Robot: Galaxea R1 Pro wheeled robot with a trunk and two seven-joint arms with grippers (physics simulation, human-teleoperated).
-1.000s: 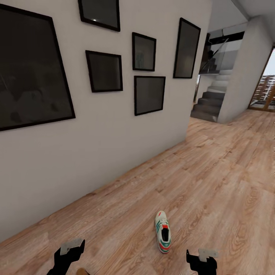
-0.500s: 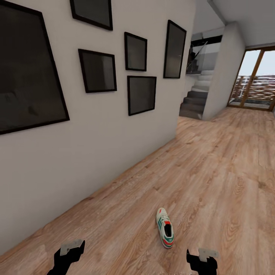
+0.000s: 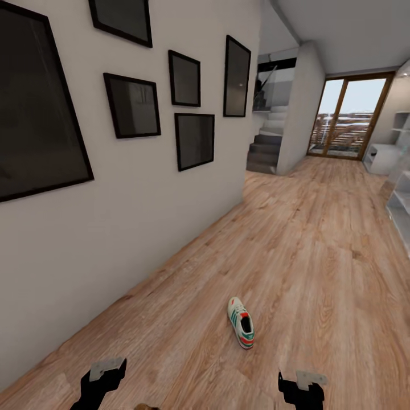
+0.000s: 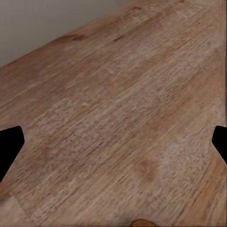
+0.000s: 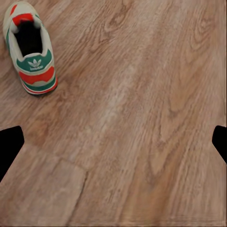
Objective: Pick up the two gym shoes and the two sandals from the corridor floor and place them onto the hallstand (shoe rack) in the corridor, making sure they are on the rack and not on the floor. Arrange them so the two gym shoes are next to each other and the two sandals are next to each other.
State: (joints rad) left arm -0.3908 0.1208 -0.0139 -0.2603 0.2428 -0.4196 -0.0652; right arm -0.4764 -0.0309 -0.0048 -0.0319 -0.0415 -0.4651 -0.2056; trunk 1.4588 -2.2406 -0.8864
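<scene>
camera swung right; gym shoe (image 3: 241,322) alone on corridor floor (image 3: 319,256), wall (image 3: 114,239) beside.

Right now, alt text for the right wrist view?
One gym shoe, white with green stripes and a red-orange heel patch, stands upright on the wood-plank corridor floor, heel toward the camera. The right gripper is open above bare floor, its dark fingertips at the frame edges, apart from the shoe.

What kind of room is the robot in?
It looks like a hallway in a house. There is a long wood floor, a wall with dark picture frames, stairs at the far end and a glass door beyond. One shoe lies on the floor.
</scene>
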